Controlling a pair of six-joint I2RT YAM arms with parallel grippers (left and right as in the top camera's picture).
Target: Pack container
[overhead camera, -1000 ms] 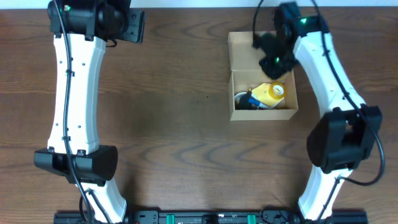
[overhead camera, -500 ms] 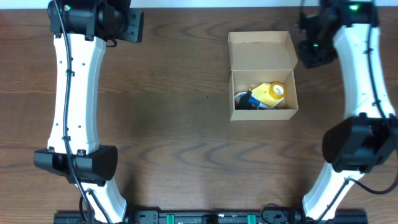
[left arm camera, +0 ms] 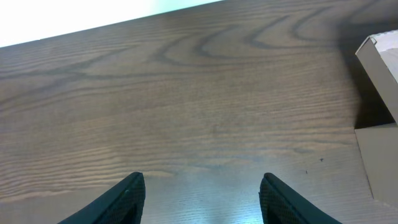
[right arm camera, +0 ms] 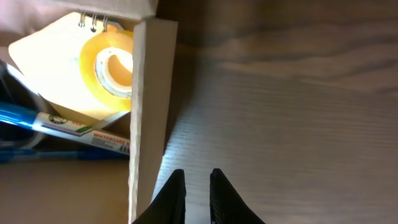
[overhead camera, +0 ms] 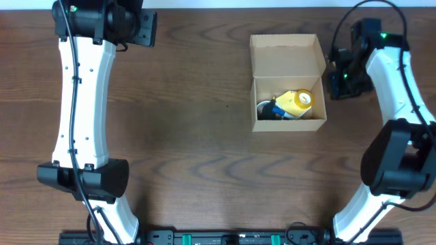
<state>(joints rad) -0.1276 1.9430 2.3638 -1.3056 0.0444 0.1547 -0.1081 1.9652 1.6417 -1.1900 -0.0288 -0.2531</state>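
The container (overhead camera: 289, 126) is a tan cardboard box at the table's back right, its flap lid (overhead camera: 286, 56) open and lying back. Inside are a yellow tape roll (overhead camera: 300, 101) and a blue pen (overhead camera: 271, 109). My right gripper (overhead camera: 338, 82) hovers just outside the box's right wall, shut and empty. In the right wrist view its fingertips (right arm camera: 198, 180) are over bare table beside the wall (right arm camera: 146, 124), with the tape roll (right arm camera: 113, 67) and pen (right arm camera: 37, 118) visible inside. My left gripper (overhead camera: 148, 28) is open and empty at the back left, far from the box.
The left wrist view shows my open left gripper (left arm camera: 202, 186) over dark wood table, with the box's corner (left arm camera: 379, 93) at the right edge. A yellow spiral notepad (right arm camera: 56, 56) lies under the tape roll. The table's far edge runs along the top.
My right gripper has moved from above the box's lid out to the right, then toward the front beside the box's right wall. The left arm has not moved.
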